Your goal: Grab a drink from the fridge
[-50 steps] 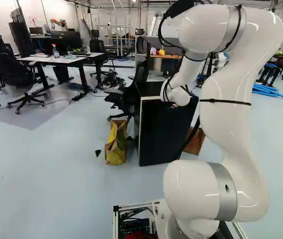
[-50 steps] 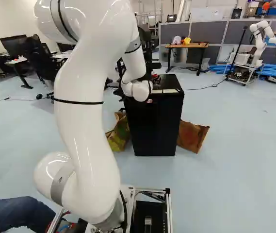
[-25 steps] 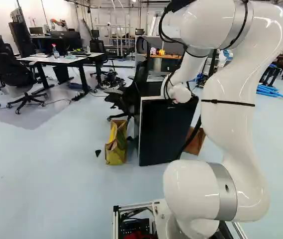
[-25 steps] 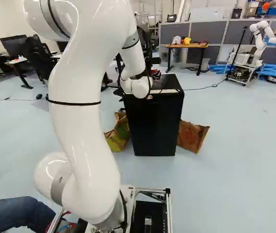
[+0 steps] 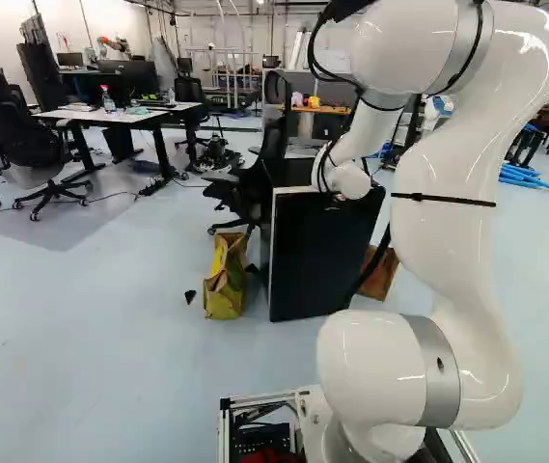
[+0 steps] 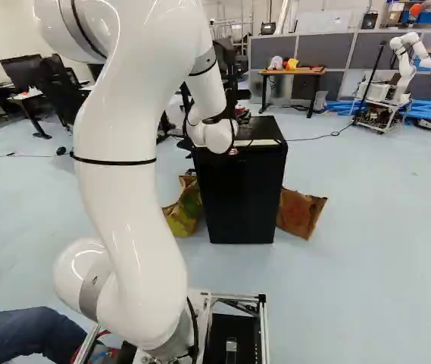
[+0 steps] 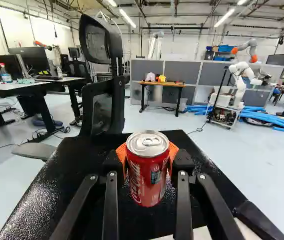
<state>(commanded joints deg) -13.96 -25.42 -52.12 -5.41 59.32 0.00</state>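
A bright workshop with a pale blue floor, where a black fridge (image 6: 242,201) stands ahead of a white robot arm, its dark, textured top stretching out beneath the gripper. Directions here treat twelve o'clock as straight ahead, along the gripper or away from the base. The gripper (image 6: 243,119) reaches out over the fridge top, its two black fingers parted by about the width of a drink can, with orange pads (image 7: 121,154) pressed against the can from both sides. That red can (image 7: 147,172) stands upright between the fingers, its silver lid and pull tab facing up; the black surface lies under and around it, though it is hard to tell whether the can's base touches it. Just past the fridge's edge, at eleven o'clock from the gripper, is a black office chair (image 7: 102,107). Farther off at ten o'clock is a white-topped desk (image 7: 29,85) carrying a monitor and a bottle. Well ahead at twelve, a wooden table (image 7: 161,84) stands before grey partitions (image 7: 181,70). Another robot (image 7: 240,85), white and on a wheeled cart, is at one o'clock, with blue tubes (image 7: 271,120) on the floor beside it. Down by the fridge, a yellow-green and brown bag (image 5: 224,289) sits at nine o'clock and a brown paper bag (image 6: 300,213) at three.
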